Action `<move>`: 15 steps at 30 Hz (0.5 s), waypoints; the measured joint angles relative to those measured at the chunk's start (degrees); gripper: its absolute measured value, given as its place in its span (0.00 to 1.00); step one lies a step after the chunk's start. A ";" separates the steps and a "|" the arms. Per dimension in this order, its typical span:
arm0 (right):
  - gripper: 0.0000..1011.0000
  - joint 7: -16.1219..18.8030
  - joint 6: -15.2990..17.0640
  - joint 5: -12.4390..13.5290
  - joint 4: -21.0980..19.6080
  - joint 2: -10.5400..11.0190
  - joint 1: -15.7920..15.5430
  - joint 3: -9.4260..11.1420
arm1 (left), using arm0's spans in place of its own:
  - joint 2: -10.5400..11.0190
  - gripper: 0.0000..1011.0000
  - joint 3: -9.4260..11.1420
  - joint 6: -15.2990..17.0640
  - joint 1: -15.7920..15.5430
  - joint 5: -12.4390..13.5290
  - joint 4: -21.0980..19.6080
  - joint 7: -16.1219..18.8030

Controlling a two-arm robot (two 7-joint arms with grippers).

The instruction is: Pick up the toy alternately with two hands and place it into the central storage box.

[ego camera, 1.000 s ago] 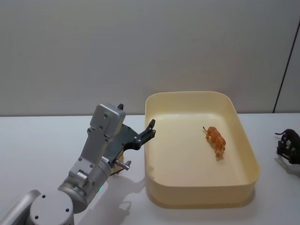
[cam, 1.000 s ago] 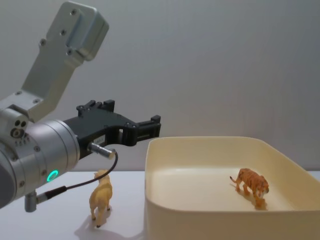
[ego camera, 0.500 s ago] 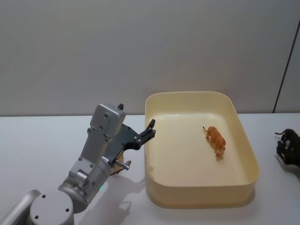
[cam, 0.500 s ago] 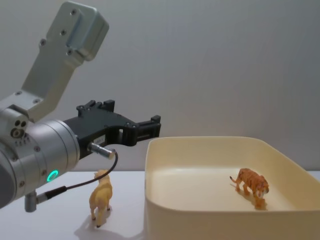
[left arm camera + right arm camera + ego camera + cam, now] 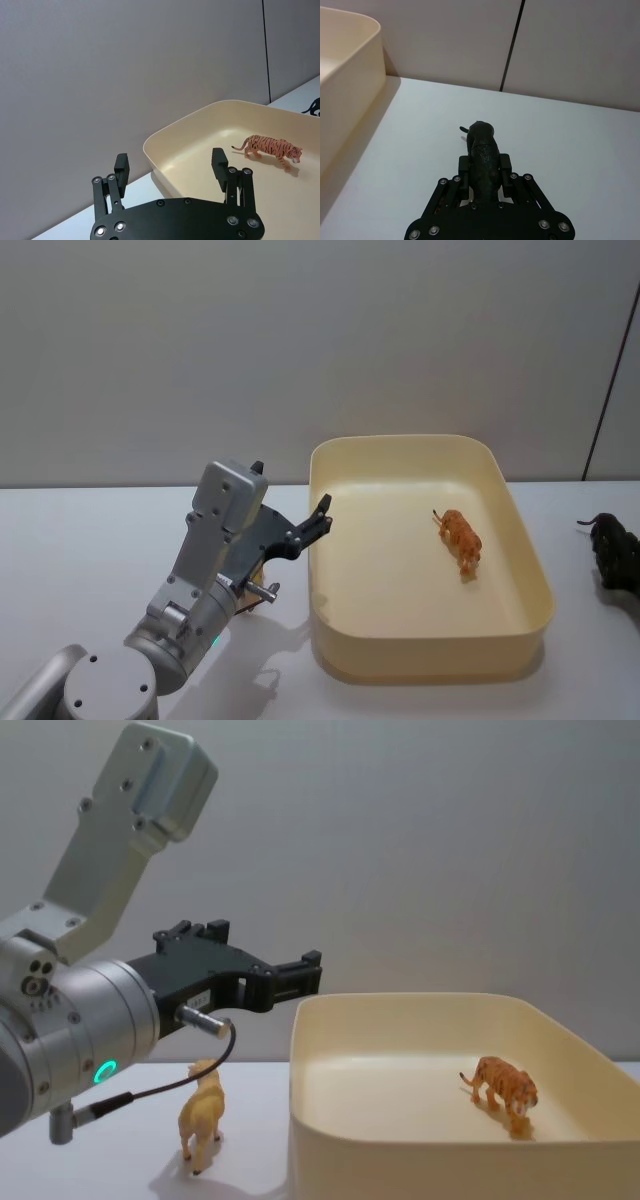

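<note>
Left black pincer gapes empty by the cream plastic box's nine o'clock rim. At three o'clock, over open counter, right pincer clamps a black toy animal.

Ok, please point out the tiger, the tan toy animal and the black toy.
tiger [image 5: 502,1085], chest view, on its striped body.
tan toy animal [image 5: 203,1115], chest view, on its flank.
black toy [image 5: 483,152], right wrist view, on its back.

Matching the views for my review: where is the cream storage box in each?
Head: storage box centre-right.
Chest: lower right.
Left wrist: just beyond the open left end effector.
Right wrist: apart from the black toy in the right end effector.
Shared landmark: the grey wall behind it.
</note>
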 joint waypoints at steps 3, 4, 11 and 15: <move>0.33 0.30 -0.72 0.07 -0.30 -0.05 -0.05 -0.01 | 0.00 0.99 0.00 0.00 0.00 0.00 0.00 0.00; 0.33 0.36 -0.91 0.09 -0.40 -0.07 -0.06 -0.02 | 0.00 0.99 0.00 0.00 0.00 0.00 0.00 0.00; 0.33 0.97 -3.30 0.53 -1.81 -0.36 -0.06 -0.18 | 0.00 0.99 0.00 0.00 0.00 0.00 0.00 0.00; 0.33 1.87 -4.74 1.20 -3.41 -0.76 0.29 -0.43 | 0.00 0.99 0.00 0.00 0.00 0.00 0.00 0.00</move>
